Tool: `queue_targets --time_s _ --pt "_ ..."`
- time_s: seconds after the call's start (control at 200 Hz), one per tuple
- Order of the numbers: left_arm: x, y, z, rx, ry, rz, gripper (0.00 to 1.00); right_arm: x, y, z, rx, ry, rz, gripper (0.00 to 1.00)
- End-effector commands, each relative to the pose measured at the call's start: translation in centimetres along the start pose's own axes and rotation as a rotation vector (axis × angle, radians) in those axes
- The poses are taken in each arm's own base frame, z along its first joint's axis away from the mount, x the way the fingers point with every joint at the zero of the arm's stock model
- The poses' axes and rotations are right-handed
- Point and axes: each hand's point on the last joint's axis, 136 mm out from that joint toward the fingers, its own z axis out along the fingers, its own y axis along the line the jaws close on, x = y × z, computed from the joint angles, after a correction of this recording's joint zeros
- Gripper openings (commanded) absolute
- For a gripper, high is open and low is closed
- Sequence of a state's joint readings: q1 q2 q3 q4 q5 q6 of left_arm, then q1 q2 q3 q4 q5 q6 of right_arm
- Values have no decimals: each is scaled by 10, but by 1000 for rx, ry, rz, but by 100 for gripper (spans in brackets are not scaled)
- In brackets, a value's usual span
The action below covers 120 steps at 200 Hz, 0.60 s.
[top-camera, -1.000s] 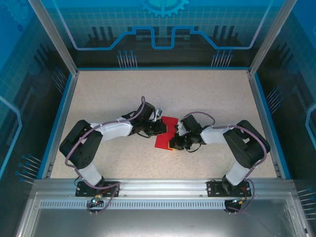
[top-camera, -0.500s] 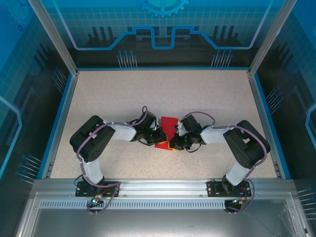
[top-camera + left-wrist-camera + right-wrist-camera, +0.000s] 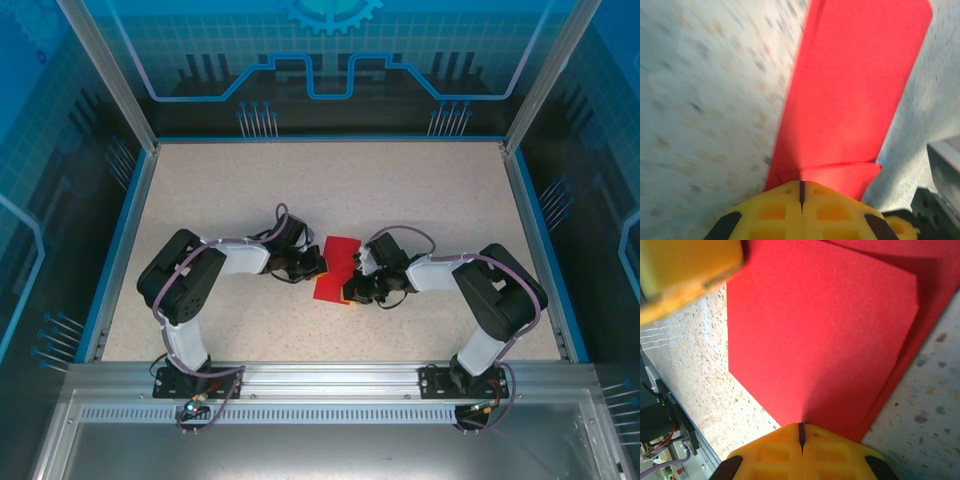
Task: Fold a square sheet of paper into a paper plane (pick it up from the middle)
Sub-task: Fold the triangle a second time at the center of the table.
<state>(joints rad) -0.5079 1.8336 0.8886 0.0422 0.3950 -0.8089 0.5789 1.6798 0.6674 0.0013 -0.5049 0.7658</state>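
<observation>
Pinching red paper: right end effector.

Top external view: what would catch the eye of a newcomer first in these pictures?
The bright red paper, partly folded, lies in the middle of the pale speckled table. The left tool and the right tool meet it from opposite sides. Both are shut, and each wrist view has yellow tips against the red sheet.
</observation>
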Motion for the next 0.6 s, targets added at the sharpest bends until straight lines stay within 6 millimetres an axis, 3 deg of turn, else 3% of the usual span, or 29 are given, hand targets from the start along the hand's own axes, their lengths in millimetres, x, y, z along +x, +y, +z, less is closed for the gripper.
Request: queue_targets --time_s 0.0,0.22,0.465,0.595 --pt "-16 17 -2 -64 -18 -12 6 35 -40 1 141 97 88 0" --pt "-25 13 -10 -41 -20 -5 6 32 -37 0 136 93 84 1" --pt "-21 -21 -39 60 -47 51 11 27 -32 0 124 88 77 1" --pt "-6 -44 -40 121 -4 116 11 22 -27 0 116 78 72 2"
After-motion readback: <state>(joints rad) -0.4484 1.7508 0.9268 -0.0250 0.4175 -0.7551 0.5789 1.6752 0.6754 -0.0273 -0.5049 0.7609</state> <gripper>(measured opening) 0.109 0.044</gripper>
